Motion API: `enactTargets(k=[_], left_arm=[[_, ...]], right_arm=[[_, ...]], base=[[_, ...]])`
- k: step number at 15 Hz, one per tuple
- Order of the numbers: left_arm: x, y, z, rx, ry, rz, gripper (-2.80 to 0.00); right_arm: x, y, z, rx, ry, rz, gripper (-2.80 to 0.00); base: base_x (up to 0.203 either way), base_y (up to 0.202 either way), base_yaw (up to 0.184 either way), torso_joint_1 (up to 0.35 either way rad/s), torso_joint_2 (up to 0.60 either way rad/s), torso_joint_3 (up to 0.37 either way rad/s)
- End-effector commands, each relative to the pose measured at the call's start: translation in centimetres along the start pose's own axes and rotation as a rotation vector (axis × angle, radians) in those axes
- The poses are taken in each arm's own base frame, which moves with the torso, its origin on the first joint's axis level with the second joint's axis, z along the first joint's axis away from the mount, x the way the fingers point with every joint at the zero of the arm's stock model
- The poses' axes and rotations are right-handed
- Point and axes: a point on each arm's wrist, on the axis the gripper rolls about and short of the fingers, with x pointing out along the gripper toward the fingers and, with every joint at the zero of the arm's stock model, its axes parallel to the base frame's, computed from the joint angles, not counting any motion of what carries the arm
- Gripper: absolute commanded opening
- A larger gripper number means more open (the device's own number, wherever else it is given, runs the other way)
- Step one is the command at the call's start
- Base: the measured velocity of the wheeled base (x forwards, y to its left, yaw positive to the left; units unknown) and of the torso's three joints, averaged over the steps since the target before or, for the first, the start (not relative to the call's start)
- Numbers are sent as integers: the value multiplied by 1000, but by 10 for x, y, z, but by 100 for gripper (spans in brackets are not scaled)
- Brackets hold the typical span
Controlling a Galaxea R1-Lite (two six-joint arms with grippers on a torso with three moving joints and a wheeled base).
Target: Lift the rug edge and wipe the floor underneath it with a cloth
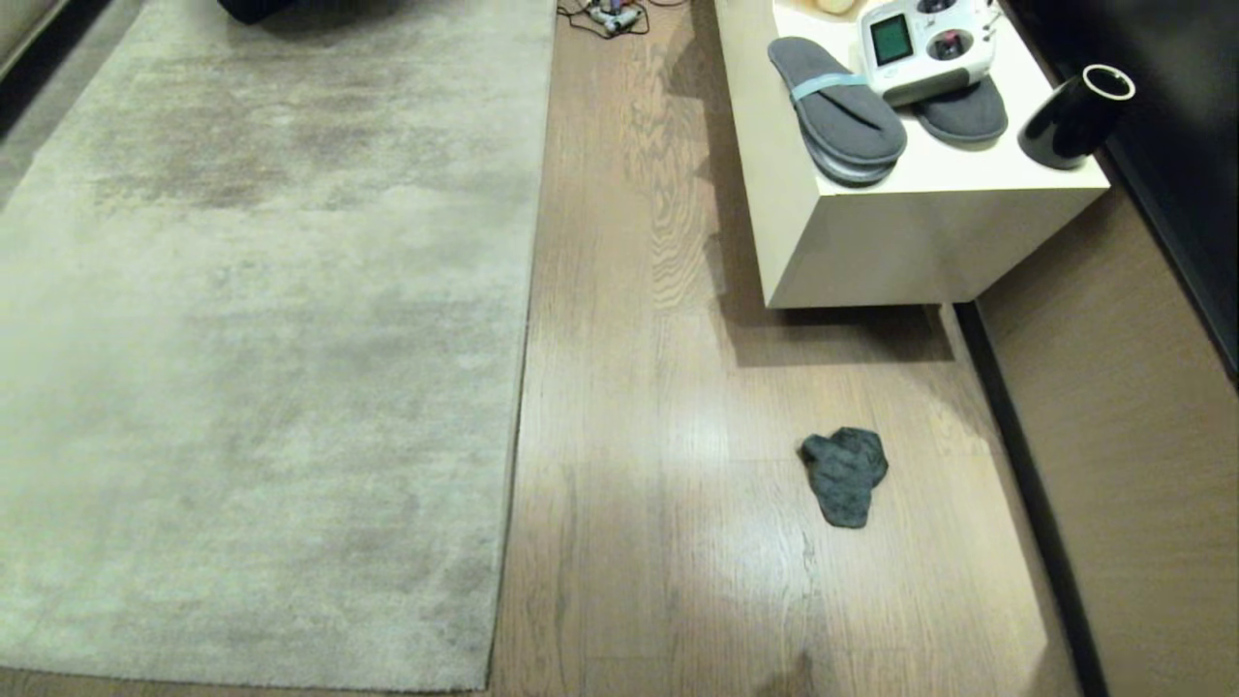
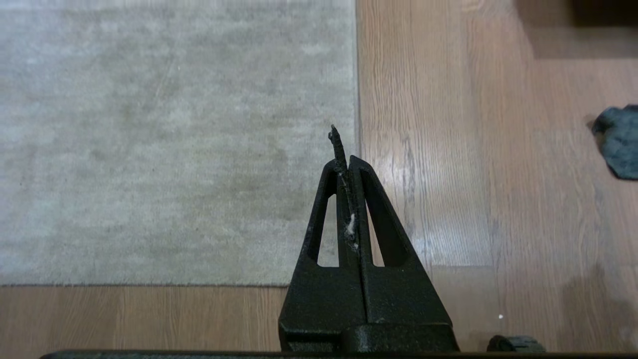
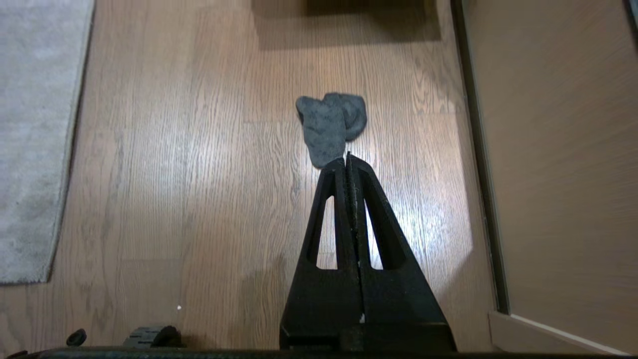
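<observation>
Both grippers, left (image 2: 349, 159) and right (image 3: 348, 158), are held closed and empty above the floor (image 1: 658, 387), nothing yet grasped: the cloth (image 1: 844, 474) is left crumpled on bare planks, well apart from the flat rug edge (image 1: 518, 387).

A: What sits on the far right?
B: A white cabinet (image 1: 900, 242) against the wall (image 1: 1133, 465). On top lie two grey slippers (image 1: 837, 102), one with a blue strap, a white controller (image 1: 924, 44) with a green screen, and a black cup (image 1: 1074, 121).
A: Anything else?
B: Tangled cables (image 1: 605, 17), far off.
</observation>
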Motion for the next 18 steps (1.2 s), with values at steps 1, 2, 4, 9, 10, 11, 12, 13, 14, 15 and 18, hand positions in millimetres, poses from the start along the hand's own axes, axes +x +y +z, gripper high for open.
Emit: enactTargets(k=[1, 2, 4, 9, 10, 11, 12, 13, 14, 15, 18], left_arm=[[0, 0, 0, 0, 1, 0, -280], [0, 0, 0, 0, 1, 0, -280], [0, 0, 0, 0, 1, 1, -280], [0, 0, 0, -2, 1, 2, -280], [0, 0, 0, 0, 1, 1, -280], [0, 0, 0, -2, 1, 2, -280], [0, 0, 0, -2, 1, 0, -280], [0, 0, 0, -2, 1, 1, -280], [0, 0, 0, -2, 1, 1, -280], [0, 0, 0, 0, 1, 0, -280], [0, 0, 0, -2, 1, 0, -280]], right_arm=[[0, 0, 0, 0, 1, 0, -280], [0, 0, 0, 0, 1, 0, -280], [0, 0, 0, 0, 1, 0, -280], [0, 0, 0, 0, 1, 0, -280], [0, 0, 0, 0, 1, 0, -280], [0, 0, 0, 0, 1, 0, -280], [0, 0, 0, 0, 1, 0, -280], [0, 0, 0, 0, 1, 0, -280], [0, 0, 0, 0, 1, 0, -280], [0, 0, 0, 0, 1, 0, -280], [0, 0, 0, 0, 1, 0, -280]], base=[[0, 0, 0, 11, 7, 207], [0, 0, 0, 1, 2, 214], [0, 0, 0, 4, 1, 200], [0, 0, 0, 1, 0, 203], [0, 0, 0, 2, -2, 203], [0, 0, 0, 2, 3, 205], [0, 0, 0, 2, 2, 195], [0, 0, 0, 8, 6, 197], [0, 0, 0, 6, 3, 198], [0, 0, 0, 2, -2, 203], [0, 0, 0, 2, 2, 201]])
